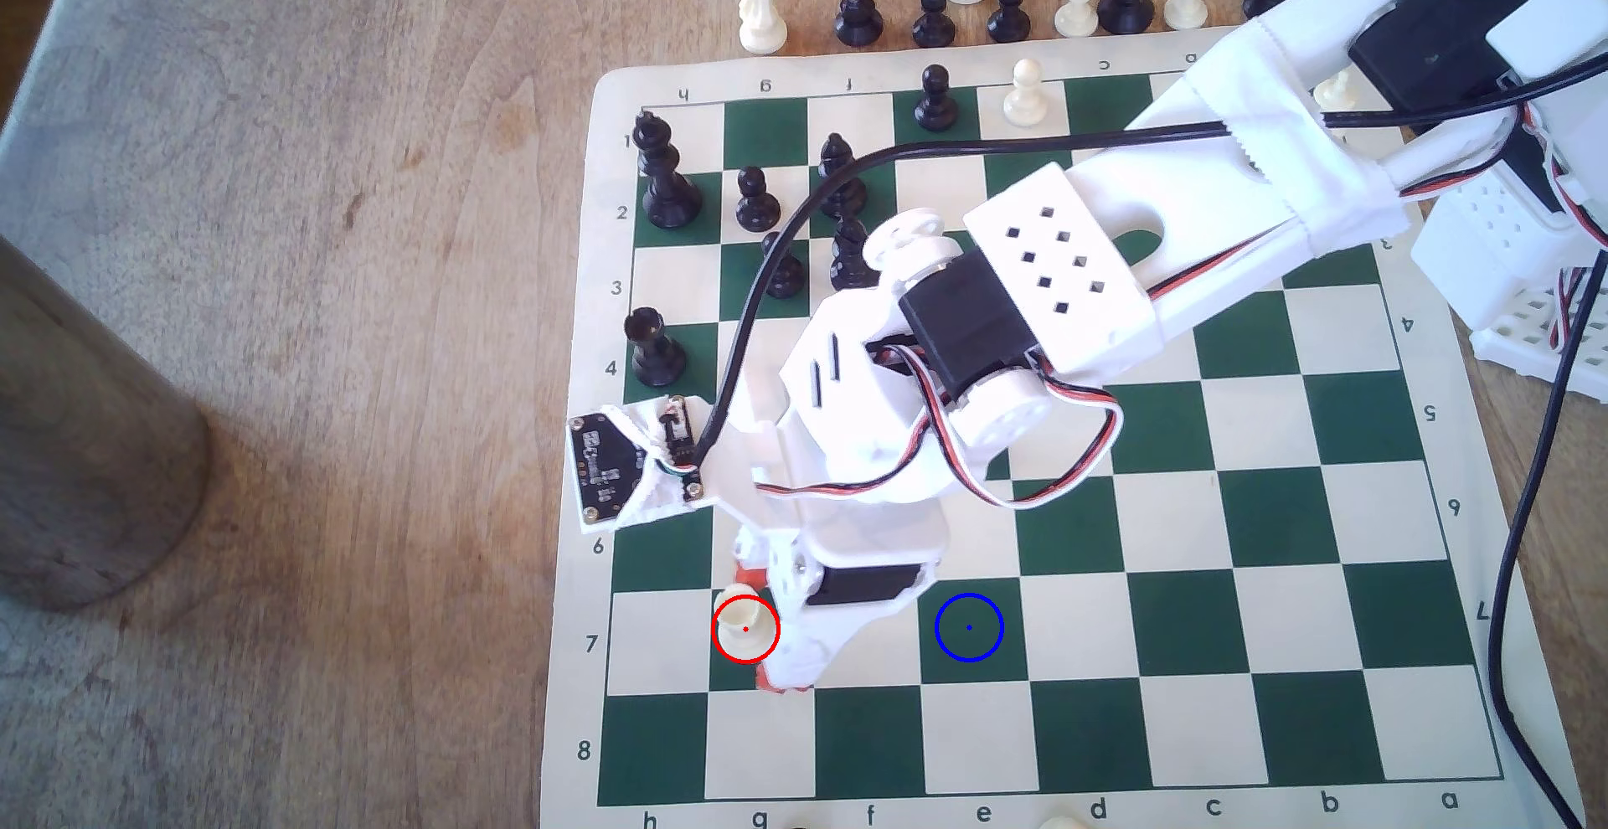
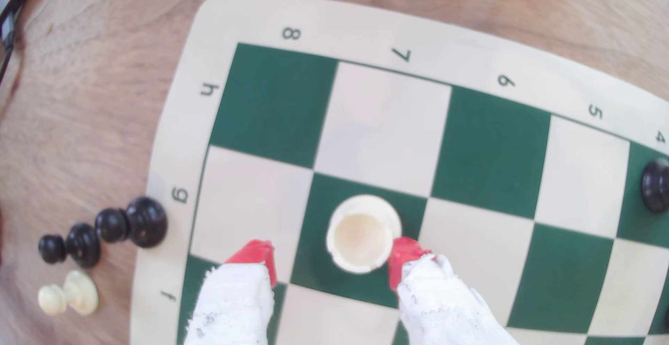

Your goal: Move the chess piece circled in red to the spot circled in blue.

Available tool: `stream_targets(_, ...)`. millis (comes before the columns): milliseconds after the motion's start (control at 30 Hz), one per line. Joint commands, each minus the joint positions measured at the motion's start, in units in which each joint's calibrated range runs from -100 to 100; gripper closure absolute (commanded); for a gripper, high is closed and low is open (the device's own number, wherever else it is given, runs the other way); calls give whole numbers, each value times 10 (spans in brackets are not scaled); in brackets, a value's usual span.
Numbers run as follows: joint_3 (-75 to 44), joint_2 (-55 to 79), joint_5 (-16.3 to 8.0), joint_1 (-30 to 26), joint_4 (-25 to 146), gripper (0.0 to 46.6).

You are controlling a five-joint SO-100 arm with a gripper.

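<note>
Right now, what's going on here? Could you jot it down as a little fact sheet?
piece to move: cream rook, upright on the red-ringed green square g7
gripper: open, red fingertips either side of the rook, one close to or touching it
target: blue-ringed green square e7, unoccupied
between them: one cream square
board: green and cream mat

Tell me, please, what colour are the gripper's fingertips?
Red, on white-wrapped fingers; the wrist view shows the fingertips best, straddling the cream rook.
</note>
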Motion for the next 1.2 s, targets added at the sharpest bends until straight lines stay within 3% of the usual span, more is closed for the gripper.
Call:
stream_targets(0, -56, -15, 0, 6, -12, 297)
stream_targets(367, -70, -4, 3, 10, -22, 340)
stream_targets(433, -70, -4, 4, 10, -22, 396)
stream_targets(467, -70, -4, 3, 9, -22, 464)
stream_targets(967, -95, -36, -1, 12, 15, 464)
stream_targets(1167, -135, -76, 0, 17, 124, 464)
